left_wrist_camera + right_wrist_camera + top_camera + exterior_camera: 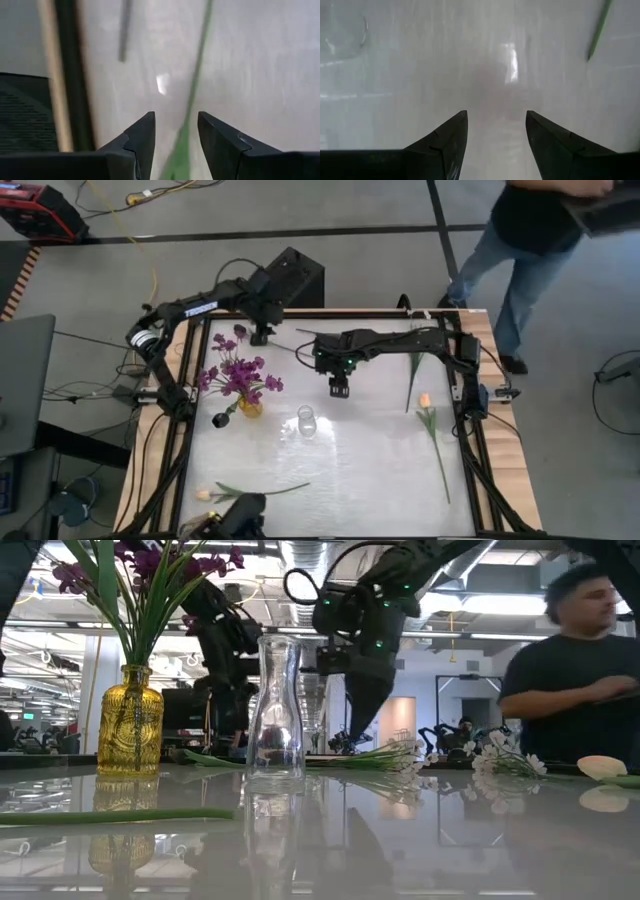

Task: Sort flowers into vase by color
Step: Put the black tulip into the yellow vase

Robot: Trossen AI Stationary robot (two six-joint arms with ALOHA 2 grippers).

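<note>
Purple flowers stood in the yellow vase beside the empty glass vase, while the left gripper hung open above a green stem and the right gripper hung open, empty.

Glossy white tabletop, clear glass vase, textured amber glass vase, wooden table edging.
</note>
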